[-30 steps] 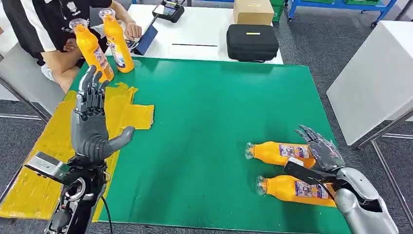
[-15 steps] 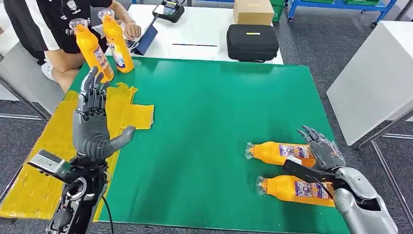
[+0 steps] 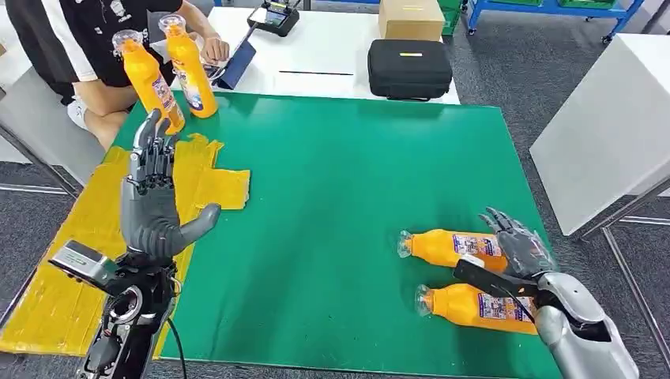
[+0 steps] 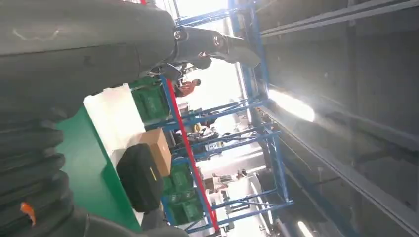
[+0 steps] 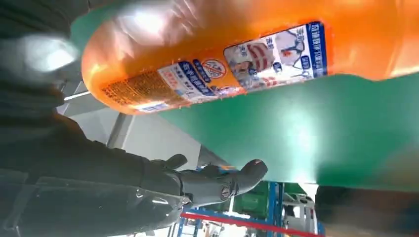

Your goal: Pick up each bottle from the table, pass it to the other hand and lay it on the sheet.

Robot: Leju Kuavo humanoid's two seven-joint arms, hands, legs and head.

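Two orange bottles lie on their sides on the green mat at the near right: the farther one (image 3: pixel 452 247) and the nearer one (image 3: pixel 472 307). My right hand (image 3: pixel 517 251) hovers by their bases, fingers spread, holding nothing; up close the right wrist view has a labelled orange bottle (image 5: pixel 237 54) beside the hand (image 5: pixel 123 187). My left hand (image 3: pixel 152 201) is raised over the yellow sheet (image 3: pixel 87 229) with fingers straight and empty. Two more orange bottles (image 3: pixel 148 79) (image 3: pixel 190 67) stand upright at the far left corner.
A person (image 3: pixel 87 39) sits at the far left behind the standing bottles. A black case (image 3: pixel 408 69) and a cardboard box (image 3: pixel 411 17) rest on the white table behind the mat. Another white table (image 3: pixel 608 126) stands to the right.
My right hand has slid slightly left and nearer, toward the lying bottles. The left hand has barely moved and stays open.
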